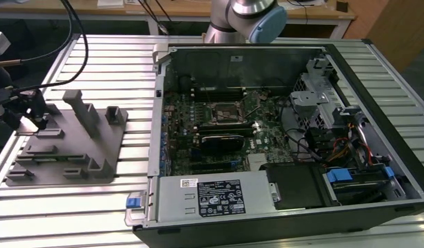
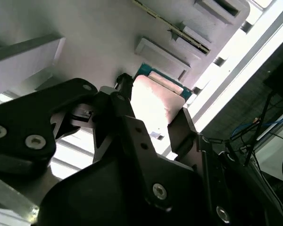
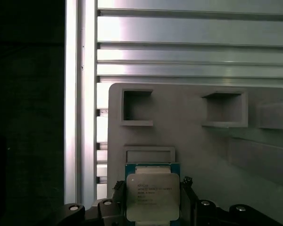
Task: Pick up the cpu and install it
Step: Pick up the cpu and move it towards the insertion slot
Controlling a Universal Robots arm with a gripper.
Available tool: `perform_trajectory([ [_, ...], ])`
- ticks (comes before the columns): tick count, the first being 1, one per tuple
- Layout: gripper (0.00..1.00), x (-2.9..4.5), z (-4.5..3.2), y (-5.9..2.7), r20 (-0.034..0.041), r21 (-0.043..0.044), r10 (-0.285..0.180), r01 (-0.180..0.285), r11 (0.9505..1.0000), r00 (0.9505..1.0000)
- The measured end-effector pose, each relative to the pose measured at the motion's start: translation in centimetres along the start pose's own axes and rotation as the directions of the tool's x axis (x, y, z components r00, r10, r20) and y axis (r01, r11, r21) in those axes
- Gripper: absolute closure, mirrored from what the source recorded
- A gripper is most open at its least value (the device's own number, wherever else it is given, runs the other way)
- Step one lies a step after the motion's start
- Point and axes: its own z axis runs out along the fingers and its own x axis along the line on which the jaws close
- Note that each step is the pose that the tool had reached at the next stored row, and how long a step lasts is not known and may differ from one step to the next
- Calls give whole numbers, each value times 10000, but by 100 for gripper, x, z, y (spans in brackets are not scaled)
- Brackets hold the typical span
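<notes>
The cpu [image 3: 152, 195], a small square chip with a silvery top plate and a green rim, sits between the two black fingers of my gripper [image 3: 152, 186]. The same chip [image 2: 155, 101] shows in the second wrist view, with a finger against each of two opposite edges. My gripper [image 2: 153, 108] is shut on it, just above the grey fixture plate [image 3: 179, 113]. In the exterior view the gripper [image 1: 31, 120] hangs over the plate's [image 1: 67, 150] corner at the exterior view's left. The motherboard socket [image 1: 225, 111] lies inside the open computer case [image 1: 267, 51].
Grey blocks and an upright post [image 1: 81, 111] rise from the fixture plate. The slatted metal table [image 1: 94, 57] carries plate and case. Cables [image 1: 74, 31] hang at the exterior view's left. Drive cages and wiring [image 1: 335, 134] fill the case's side at the exterior view's right.
</notes>
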Motion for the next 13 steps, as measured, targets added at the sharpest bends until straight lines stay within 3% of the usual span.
perform_trajectory([
  [13,45,-17,-347,8,0,0,0,0,10000,10000],
])
